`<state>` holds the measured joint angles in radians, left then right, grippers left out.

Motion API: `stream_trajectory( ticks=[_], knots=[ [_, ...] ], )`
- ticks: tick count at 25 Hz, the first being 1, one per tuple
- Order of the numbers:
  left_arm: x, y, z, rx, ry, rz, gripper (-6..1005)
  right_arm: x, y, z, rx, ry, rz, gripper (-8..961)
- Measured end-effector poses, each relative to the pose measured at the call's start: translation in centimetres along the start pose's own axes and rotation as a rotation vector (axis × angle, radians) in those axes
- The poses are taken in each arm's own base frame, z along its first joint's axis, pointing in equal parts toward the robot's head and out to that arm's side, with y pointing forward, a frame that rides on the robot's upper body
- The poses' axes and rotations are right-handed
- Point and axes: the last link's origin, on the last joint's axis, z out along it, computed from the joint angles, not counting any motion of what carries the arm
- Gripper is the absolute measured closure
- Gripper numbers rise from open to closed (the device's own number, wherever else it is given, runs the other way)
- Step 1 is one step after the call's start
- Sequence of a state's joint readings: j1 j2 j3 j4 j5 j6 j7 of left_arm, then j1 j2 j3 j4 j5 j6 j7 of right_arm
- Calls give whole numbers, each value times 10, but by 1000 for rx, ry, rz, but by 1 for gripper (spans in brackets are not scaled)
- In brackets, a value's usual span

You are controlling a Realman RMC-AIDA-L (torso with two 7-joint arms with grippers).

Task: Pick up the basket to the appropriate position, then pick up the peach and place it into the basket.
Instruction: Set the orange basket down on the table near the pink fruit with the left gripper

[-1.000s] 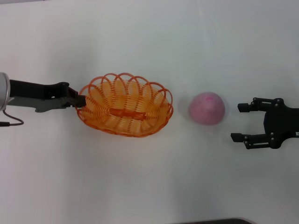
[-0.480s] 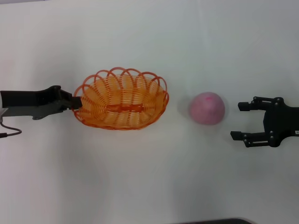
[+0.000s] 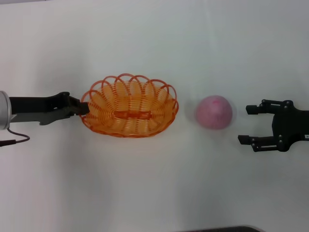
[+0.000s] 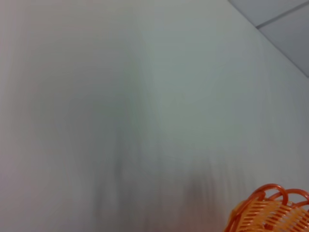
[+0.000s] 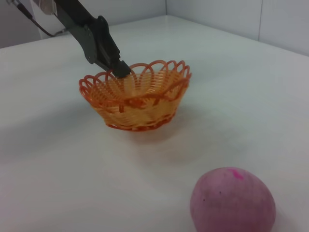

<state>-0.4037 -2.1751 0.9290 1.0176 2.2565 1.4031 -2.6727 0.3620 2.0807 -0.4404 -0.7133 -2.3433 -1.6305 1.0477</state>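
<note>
Head view: left claw [image 3: 83, 108] pinching basket [image 3: 129, 106] rim | right claw [image 3: 248, 124] spread beside peach [image 3: 214, 112]

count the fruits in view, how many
1: the peach lies on the table, between the basket held by the left gripper and the open right gripper. Nothing lies in the basket.

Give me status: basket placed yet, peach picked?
Done: nothing finished for certain. In hand: the left gripper is shut on the rim of the basket, which sits to the robot's left of the peach; the right wrist view cannot settle whether the basket is lifted or resting. Left: releasing the basket, then the peach. It lies untouched on the table, with the right gripper open beside it, not touching.
</note>
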Motion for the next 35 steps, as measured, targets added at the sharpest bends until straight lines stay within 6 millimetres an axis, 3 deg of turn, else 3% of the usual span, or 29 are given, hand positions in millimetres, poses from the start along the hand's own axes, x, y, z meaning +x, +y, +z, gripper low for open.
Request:
stream_trajectory(
  ticks=[35],
  knots=[
    [-35,3,0,4,11,12,960,-3,-3,0,18,-14,15,84]
  ],
)
